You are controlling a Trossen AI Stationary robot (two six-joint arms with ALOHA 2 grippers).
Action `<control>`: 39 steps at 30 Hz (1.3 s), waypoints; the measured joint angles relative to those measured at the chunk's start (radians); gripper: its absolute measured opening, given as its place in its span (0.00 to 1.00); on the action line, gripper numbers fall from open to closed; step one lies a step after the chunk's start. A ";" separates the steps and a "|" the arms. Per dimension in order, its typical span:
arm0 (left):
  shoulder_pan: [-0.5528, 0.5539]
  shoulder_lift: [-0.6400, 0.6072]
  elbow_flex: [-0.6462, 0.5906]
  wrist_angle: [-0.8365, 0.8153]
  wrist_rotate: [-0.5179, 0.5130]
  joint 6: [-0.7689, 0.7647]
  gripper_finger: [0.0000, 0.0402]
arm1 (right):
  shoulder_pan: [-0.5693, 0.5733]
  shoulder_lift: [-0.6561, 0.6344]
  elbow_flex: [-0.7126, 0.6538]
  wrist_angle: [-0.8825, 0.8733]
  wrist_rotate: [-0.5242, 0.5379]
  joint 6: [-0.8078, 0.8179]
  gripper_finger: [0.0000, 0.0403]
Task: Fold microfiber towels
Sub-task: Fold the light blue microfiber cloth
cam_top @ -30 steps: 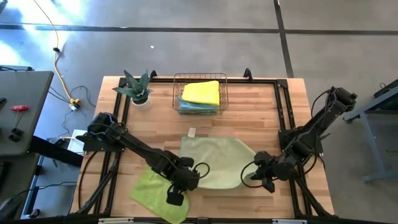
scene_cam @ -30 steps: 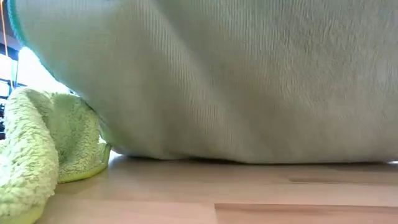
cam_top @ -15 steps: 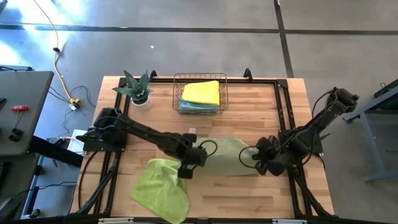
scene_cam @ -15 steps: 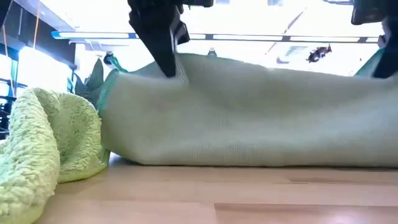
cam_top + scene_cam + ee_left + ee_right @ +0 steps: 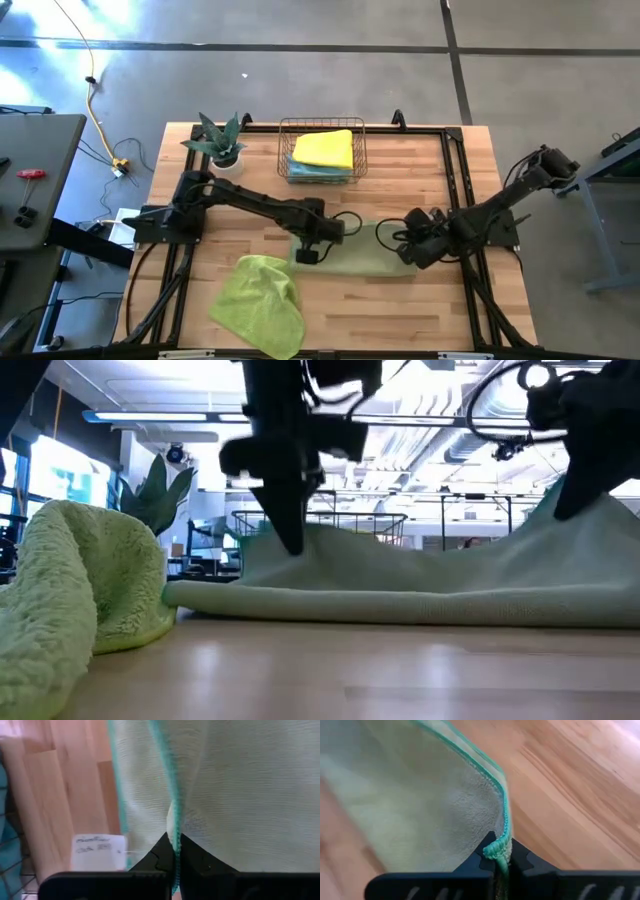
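Observation:
A pale sage towel with teal stitching lies folded over as a narrow band mid-table; its lower layer rests on the wood. My left gripper is shut on its left end and my right gripper on its right end, both pointing steeply down. A crumpled lime green towel lies near the front left. A yellow towel sits on a light blue one in the wire basket at the back. My left gripper pinches the sage towel's teal-stitched edge between its two fingers, coming from above. That end is held a little above the table, and the cloth slopes down from it onto the lower layer. My right gripper pinches a bunched, teal-stitched corner of the towel between its two fingers, slanting down from the right. That corner is raised, with the cloth falling away slack toward the middle.
A potted spiky plant stands at the back left. A small white paper label lies on the wood just beyond the sage towel. Bare wood lies in front of the towel, toward the near edge.
Both grippers, still shut, have carried the sage towel's near edge toward the far edge and downward, tipping more steeply down. The near half has folded over the far half, which stayed on the table. The towel is now a narrow band.

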 joint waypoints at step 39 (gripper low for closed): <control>0.064 0.022 0.036 -0.164 0.104 -0.218 0.24 | -0.054 -0.003 0.000 -0.010 -0.188 0.196 0.43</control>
